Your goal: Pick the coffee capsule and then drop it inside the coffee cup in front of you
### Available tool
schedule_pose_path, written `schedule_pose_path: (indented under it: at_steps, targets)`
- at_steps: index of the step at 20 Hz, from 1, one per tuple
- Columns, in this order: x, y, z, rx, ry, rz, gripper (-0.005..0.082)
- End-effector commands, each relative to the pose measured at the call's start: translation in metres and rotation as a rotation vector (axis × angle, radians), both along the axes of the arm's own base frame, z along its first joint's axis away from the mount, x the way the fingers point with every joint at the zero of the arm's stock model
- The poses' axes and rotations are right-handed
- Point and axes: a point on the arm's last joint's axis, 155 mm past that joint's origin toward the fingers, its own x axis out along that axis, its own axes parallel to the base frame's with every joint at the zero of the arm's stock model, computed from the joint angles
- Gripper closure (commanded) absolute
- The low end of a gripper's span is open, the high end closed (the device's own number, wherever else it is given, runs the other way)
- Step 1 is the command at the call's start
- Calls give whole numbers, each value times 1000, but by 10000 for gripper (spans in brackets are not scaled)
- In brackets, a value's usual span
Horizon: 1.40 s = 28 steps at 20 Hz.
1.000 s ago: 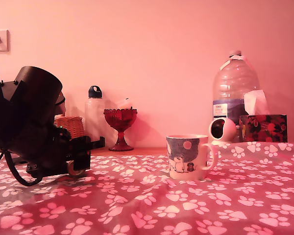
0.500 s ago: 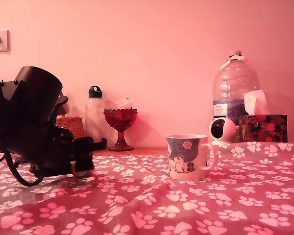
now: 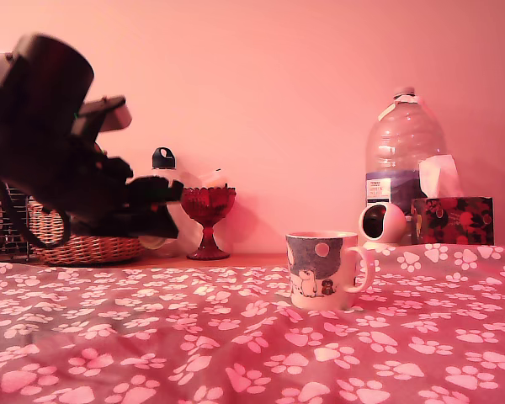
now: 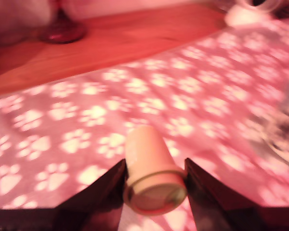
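Pale and small, the coffee capsule sits between the two black jaws, which pinch it on both sides. The jaws hang up in the air above the surface, at the exterior view's left. A pink cloth with white paw prints covers the surface. The coffee cup stands on that cloth, well apart from the jaws, toward the exterior view's right. A red goblet stands behind.

Blurred mug at wrist-view edge
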Motion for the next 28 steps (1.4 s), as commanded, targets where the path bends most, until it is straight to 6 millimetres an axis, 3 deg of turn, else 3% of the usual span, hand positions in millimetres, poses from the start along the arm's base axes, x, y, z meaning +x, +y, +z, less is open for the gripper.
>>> schedule_pose_path:
  at_steps: [1,9,14,28]
  targets:
    - [-7,-7,10,2,-11,-55,490]
    - [-38,-30,38,-7,-52,-271,491]
    - [-53,-43,46,-8,-84,-395,502]
    - [-58,-50,49,-23,-90,-429,501]
